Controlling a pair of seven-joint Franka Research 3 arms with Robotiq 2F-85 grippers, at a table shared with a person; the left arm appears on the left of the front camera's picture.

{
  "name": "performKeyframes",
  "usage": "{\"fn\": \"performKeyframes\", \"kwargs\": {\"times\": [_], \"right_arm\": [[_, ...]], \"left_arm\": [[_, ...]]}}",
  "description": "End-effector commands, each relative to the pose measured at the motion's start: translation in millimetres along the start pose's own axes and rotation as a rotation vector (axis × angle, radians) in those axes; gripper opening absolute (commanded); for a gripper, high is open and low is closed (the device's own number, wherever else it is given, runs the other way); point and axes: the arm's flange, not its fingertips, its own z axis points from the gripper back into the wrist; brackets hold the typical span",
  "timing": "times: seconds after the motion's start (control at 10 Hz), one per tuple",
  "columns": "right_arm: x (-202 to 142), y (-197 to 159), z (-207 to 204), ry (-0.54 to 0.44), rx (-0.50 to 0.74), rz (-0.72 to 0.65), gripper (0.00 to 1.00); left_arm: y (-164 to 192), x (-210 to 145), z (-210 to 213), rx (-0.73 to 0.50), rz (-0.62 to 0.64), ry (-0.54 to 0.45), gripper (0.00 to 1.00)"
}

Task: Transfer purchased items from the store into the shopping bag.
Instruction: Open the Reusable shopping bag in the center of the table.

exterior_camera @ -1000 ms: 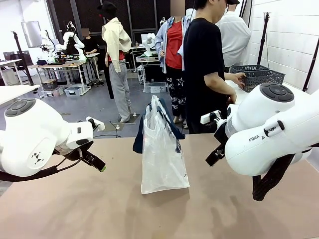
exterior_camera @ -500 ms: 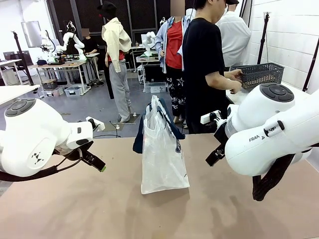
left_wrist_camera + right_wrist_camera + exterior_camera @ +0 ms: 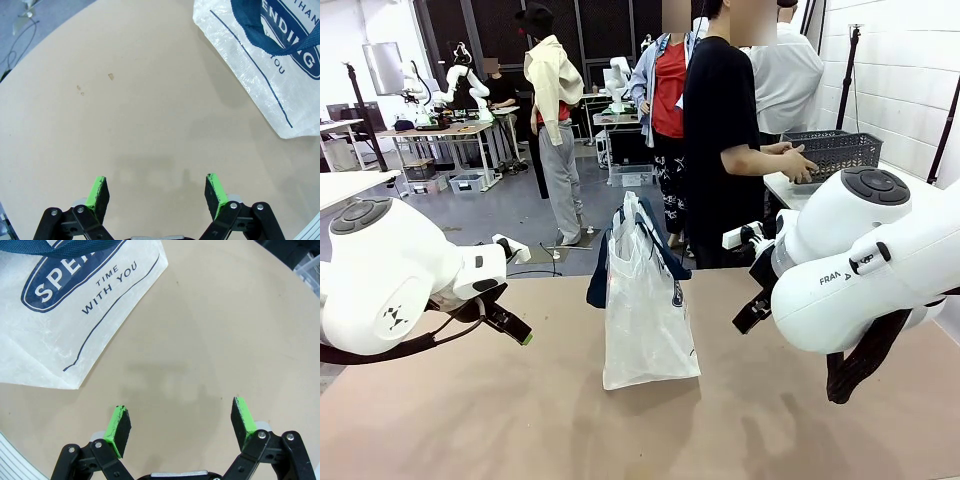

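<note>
The shopping bag (image 3: 647, 305), translucent white with navy handles and a navy oval logo, stands upright in the middle of the brown table (image 3: 520, 420). My left gripper (image 3: 520, 333) hovers to its left, open and holding nothing. In the left wrist view, the left gripper (image 3: 157, 192) hangs over bare tabletop with the bag (image 3: 260, 75) at the upper right. My right gripper (image 3: 748, 318) hovers to the bag's right. Seen from the right wrist, this gripper (image 3: 182, 424) is also open and holding nothing, and the bag (image 3: 60, 325) lies at the upper left. The purchased items are out of view.
A person in a black shirt (image 3: 720, 130) stands past the table's far edge, both hands at a dark grey lattice basket (image 3: 840, 150) on a white side table at the back right. Other people stand behind.
The person has shifted slightly and moved their hands along the lattice basket, which has moved a little. Both arms and the bag are still.
</note>
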Motion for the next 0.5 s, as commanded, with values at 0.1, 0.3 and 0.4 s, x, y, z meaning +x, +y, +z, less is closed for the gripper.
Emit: {"fn": "performKeyframes", "kwargs": {"times": [0.1,0.3,0.4], "right_arm": [[0.0,-0.1,0.0,0.000,0.000,0.000,1.00],[0.0,-0.1,0.0,0.000,0.000,0.000,1.00],[0.0,-0.1,0.0,0.000,0.000,0.000,1.00]], "left_arm": [[1.0,-0.5,0.1,0.000,0.002,0.000,1.00],[1.0,-0.5,0.1,0.000,0.002,0.000,1.00],[1.0,-0.5,0.1,0.000,0.002,0.000,1.00]]}}
